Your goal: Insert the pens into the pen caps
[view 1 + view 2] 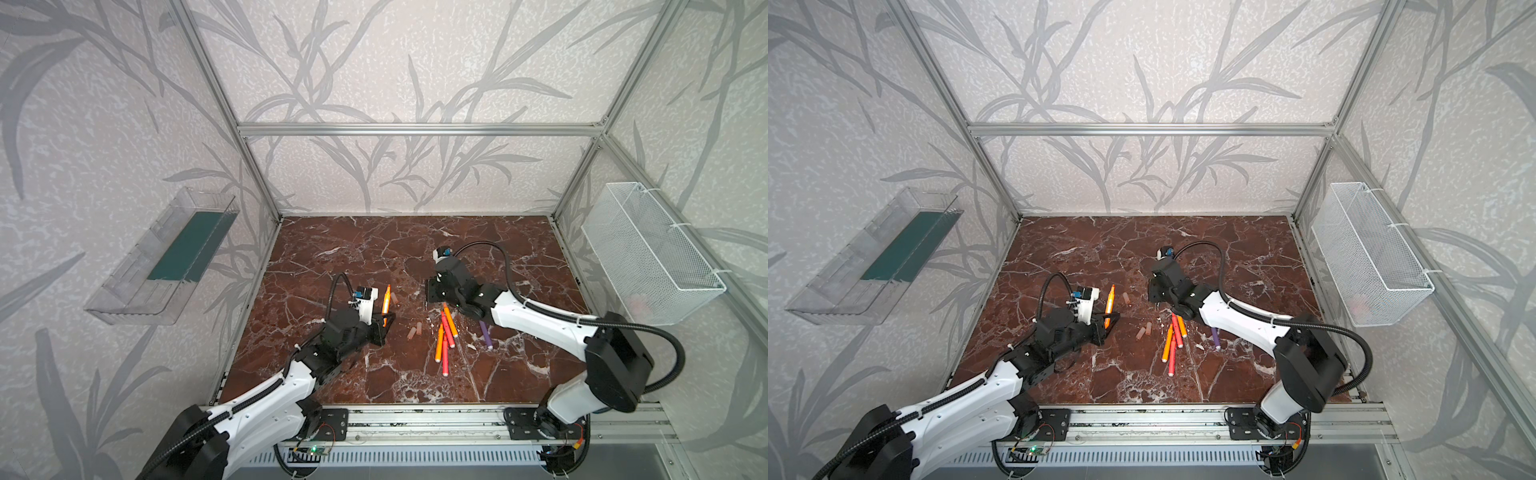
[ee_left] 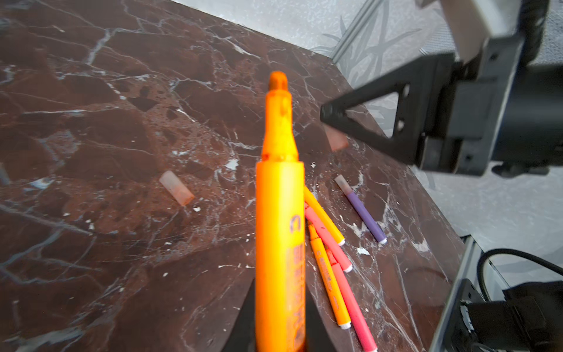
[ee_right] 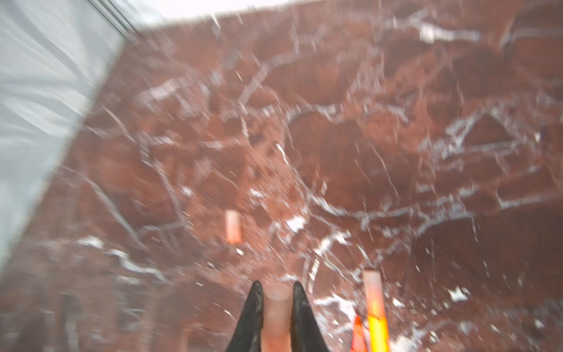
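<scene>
1. Left of centre on the surface (image 1: 374, 257), the left hand (image 1: 386, 321) is clamped on an orange pen (image 2: 280, 213), whose bare nib points away from the arm.
2. The right hand (image 3: 277, 286) is pinched shut on a pen cap (image 3: 276, 320); I cannot tell which end is the open one.
3. My judgement for a good join: bring the cap's bore and the nib onto one axis, close in slowly, then push straight until it seats.
4. The other pens (image 1: 446, 340) and loose caps (image 1: 415, 331) lie between the arms.
5. The clear wall bin (image 1: 124, 291) shows only a dark green panel (image 1: 187, 249) inside. The wire basket (image 1: 648, 257) has something pinkish at the bottom, though the mesh blurs detail.
</scene>
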You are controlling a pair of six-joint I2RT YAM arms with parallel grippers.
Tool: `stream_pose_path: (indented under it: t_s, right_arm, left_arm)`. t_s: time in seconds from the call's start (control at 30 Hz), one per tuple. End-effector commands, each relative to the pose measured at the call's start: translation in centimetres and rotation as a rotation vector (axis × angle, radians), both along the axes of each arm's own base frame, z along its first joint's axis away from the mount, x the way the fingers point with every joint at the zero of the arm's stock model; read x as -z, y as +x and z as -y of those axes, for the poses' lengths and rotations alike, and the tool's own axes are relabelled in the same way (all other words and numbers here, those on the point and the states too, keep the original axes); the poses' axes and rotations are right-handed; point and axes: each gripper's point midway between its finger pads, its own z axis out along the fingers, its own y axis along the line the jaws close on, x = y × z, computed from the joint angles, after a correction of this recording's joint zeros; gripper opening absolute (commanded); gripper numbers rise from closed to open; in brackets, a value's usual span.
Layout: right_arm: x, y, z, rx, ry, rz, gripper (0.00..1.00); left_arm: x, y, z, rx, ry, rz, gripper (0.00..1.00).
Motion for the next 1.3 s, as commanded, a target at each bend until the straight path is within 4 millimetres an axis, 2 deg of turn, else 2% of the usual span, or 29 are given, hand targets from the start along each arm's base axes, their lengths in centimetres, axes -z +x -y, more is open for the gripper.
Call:
stream_pose_path:
  t_s: [0.0,0.13,0.4,0.7,0.9,1.27]
  right_arm:
    - [-2.8,0.0,-0.9,-0.014,0.157,0.069,0.00]
    - [-4.9,-0.5,-1.6,-0.033,0.316,0.114,0.00]
    - [-7.1,-1.1,-2.7,-0.074,0.481,0.142,0.00]
    - [-7.3,-0.9,-3.7,-0.081,0.595,0.145,0.00]
    - [-8.0,-1.3,-3.5,-0.092,0.619,0.154,0.00]
    - [-7.8,-2.2,-4.3,-0.131,0.648,0.134,0.00]
  left_arm:
    - [-1.2,-0.1,1.1,0.015,-0.020,0.069,0.00]
    - [-1.7,-0.7,2.6,0.064,-0.053,0.085,0.00]
    - [-2.2,-1.5,4.5,0.149,-0.102,0.094,0.00]
    - [-2.3,-1.8,4.8,0.162,-0.107,0.095,0.00]
    - [-1.8,-1.6,4.6,0.142,-0.092,0.092,0.00]
    - [-2.2,-1.4,5.0,0.155,-0.102,0.096,0.00]
